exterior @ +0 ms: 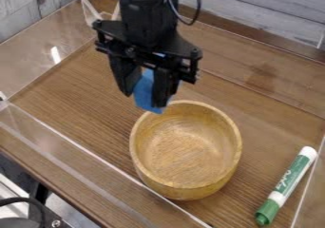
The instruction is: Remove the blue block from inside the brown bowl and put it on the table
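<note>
My gripper [151, 91] points straight down, shut on the blue block [150, 90], which hangs upright between the black fingers [124, 80]. The block's lower end hovers just above the far-left rim of the brown bowl [187, 148]. That round wooden bowl sits on the table [89, 99] with nothing inside it. The block touches neither the bowl nor the tabletop.
A green-and-white marker [287, 187] lies on the table to the right of the bowl. Low clear plastic walls [51, 137] border the table on the left and near sides. Bare wood-grain surface lies left of and behind the bowl.
</note>
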`<action>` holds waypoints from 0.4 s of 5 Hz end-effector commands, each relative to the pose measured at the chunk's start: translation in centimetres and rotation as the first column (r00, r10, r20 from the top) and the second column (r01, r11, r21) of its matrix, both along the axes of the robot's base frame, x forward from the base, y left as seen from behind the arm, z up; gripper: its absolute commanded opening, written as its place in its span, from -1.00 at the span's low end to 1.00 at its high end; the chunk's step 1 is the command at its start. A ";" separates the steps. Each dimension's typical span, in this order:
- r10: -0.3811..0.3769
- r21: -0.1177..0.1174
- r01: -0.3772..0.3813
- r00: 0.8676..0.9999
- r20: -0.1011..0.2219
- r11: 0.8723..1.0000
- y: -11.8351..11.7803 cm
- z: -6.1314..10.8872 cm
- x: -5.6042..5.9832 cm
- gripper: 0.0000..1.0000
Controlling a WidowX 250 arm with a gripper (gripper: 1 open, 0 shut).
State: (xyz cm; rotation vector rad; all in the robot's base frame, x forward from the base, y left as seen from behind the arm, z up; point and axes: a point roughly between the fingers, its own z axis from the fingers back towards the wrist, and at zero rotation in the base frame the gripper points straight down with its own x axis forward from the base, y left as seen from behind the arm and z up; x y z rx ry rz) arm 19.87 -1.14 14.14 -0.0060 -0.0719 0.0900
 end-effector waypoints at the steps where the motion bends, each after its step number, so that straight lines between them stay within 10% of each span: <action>1: -0.009 -0.003 0.009 0.999 0.034 1.000 -0.2 0.4 0.4 -1.00; 2: -0.016 -0.005 0.016 0.999 0.037 1.000 -0.3 0.1 0.5 -1.00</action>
